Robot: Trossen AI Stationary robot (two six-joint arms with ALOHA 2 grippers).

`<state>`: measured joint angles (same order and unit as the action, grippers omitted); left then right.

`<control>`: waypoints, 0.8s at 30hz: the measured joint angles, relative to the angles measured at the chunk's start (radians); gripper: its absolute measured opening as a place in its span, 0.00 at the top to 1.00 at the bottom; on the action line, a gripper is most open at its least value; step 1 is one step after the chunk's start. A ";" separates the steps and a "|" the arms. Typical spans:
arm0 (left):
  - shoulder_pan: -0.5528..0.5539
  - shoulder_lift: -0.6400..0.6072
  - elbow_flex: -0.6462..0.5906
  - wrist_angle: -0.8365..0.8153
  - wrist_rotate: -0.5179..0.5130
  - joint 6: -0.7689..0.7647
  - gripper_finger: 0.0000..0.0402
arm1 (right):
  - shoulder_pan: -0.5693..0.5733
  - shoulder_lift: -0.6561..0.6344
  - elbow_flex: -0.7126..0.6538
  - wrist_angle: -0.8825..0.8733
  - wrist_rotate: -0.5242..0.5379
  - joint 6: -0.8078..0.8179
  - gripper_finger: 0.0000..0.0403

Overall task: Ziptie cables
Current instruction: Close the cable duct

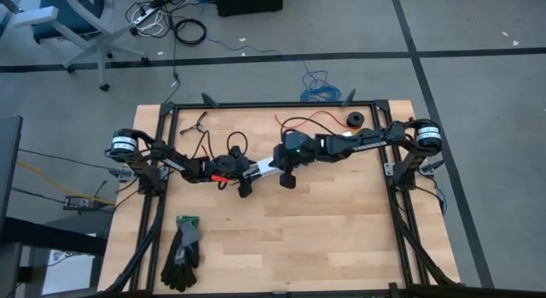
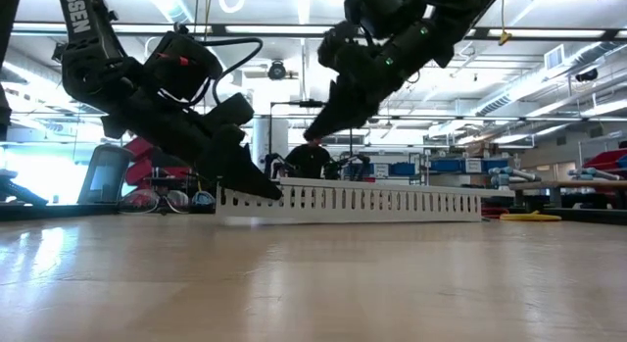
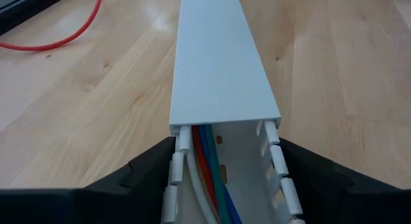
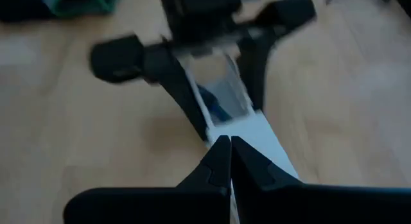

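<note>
1. My left end effector (image 3: 225,185), at the lower middle of the wrist frame, holds the white channel (image 3: 218,63) by its sides.
2. The cables (image 3: 209,166) lie inside the channel, under its lid.
3. My right end effector (image 4: 225,161) is fully closed and above the lid.
4. I judge the lid is being closed; next I must press along it gently.

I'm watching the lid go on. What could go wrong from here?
1. The lid covers only part of the channel; the cables at the open end could get pinched under it.
2. The shut right hand is above the lid; it may slip off when pressing.
3. The left hand straddles the channel end and may block the lid.
</note>
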<state>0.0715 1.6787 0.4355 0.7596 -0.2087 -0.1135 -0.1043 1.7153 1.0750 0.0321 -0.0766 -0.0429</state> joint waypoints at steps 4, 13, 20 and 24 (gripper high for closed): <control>0.000 0.000 0.000 0.000 0.000 0.002 0.35 | -0.004 0.000 -0.043 -0.007 0.047 0.035 1.00; 0.000 0.000 0.000 0.000 0.042 0.004 0.29 | -0.005 0.000 -0.101 0.020 0.047 0.077 1.00; 0.000 0.000 0.000 -0.001 0.042 0.009 0.23 | -0.005 0.000 -0.102 0.024 0.046 0.078 1.00; 0.000 -0.019 0.000 -0.027 0.042 0.010 0.24 | -0.005 0.000 -0.102 0.025 0.046 0.079 1.00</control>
<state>0.0719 1.6593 0.4355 0.7323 -0.1671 -0.1030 -0.1093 1.7153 0.9726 0.0570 -0.0303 0.0357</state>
